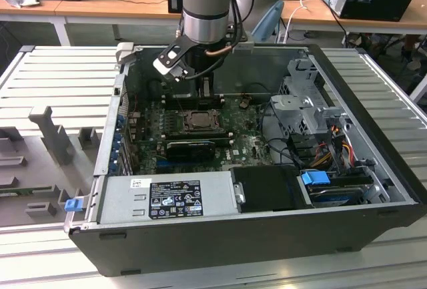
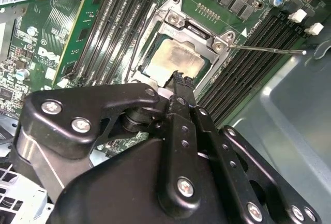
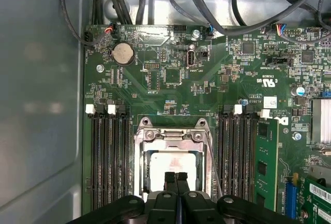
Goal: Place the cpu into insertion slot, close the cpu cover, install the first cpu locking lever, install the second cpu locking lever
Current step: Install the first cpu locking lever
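Closest to both wrist cameras: black, bolted metal pincer (image 3: 176,178) (image 2: 181,76), fingertips pressed together, gripping nothing. Poised just over the small flat square cpu (image 3: 165,163) (image 2: 173,58), pale silver-beige and matte on top; contact with it impossible to judge. Chip seated in the square insertion slot (image 1: 198,121), ringed by the thin silvery-grey cpu cover (image 3: 170,137) (image 2: 213,39), a stamped frame plate with a square window, lying flat around it.

Seen straight down in the first wrist view: green circuit board (image 3: 155,74), round shiny coin cell (image 3: 123,54), and long black ribbed memory slots (image 3: 108,157) flanking the socket on both sides.

Caught from a slant in the second wrist view: thin steel rod (image 2: 269,49) reaching from the frame's corner out across the memory slots.

Shown whole in the exterior view: grey-and-blue cylindrical robot arm (image 1: 203,9) reaching down into an open dark grey computer case (image 1: 233,235), boxy silver power supply (image 1: 167,199) along its near side, all resting on a pale grey ribbed surface (image 1: 60,69).
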`<state>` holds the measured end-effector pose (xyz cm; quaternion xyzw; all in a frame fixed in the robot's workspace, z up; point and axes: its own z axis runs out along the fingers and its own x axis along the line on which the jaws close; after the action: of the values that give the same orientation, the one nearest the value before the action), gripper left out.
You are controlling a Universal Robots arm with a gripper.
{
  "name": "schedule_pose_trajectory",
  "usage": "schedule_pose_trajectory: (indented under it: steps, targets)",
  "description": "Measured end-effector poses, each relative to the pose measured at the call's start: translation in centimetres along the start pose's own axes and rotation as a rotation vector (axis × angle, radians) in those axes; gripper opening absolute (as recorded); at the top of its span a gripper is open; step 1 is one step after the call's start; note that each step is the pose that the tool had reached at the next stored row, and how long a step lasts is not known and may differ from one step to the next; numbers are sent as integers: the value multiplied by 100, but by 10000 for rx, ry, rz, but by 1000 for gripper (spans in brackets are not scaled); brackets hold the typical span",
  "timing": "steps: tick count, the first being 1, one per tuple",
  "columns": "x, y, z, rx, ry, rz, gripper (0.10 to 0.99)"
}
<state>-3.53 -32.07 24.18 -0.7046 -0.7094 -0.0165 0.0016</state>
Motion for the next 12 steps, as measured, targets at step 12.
schedule_pose_trajectory:
  steps: [12]
  targets:
    - [3, 3, -129, 0, -1, 0, 106]
